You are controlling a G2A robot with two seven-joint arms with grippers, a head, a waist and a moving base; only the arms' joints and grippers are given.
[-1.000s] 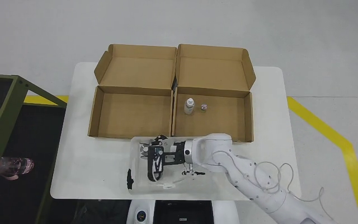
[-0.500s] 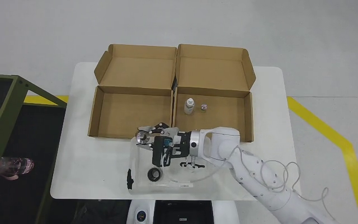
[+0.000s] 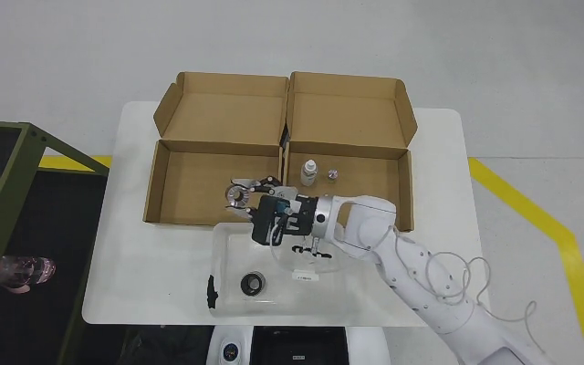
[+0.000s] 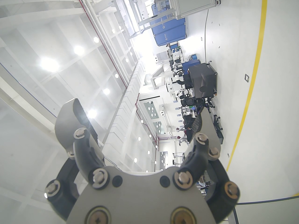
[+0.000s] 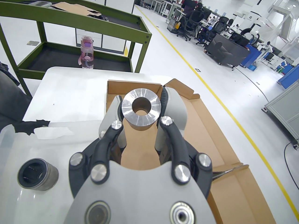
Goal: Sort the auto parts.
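While right end effector (image 5: 141,103) clamps thick steel ring (image 5: 127,108), left end effector (image 4: 137,108) agape

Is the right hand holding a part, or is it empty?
Holding. The right hand is shut on a metal ring, fingers against both its sides.

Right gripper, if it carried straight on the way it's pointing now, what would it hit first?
Probably the floor or far wall of the left cardboard box; depth is unclear.
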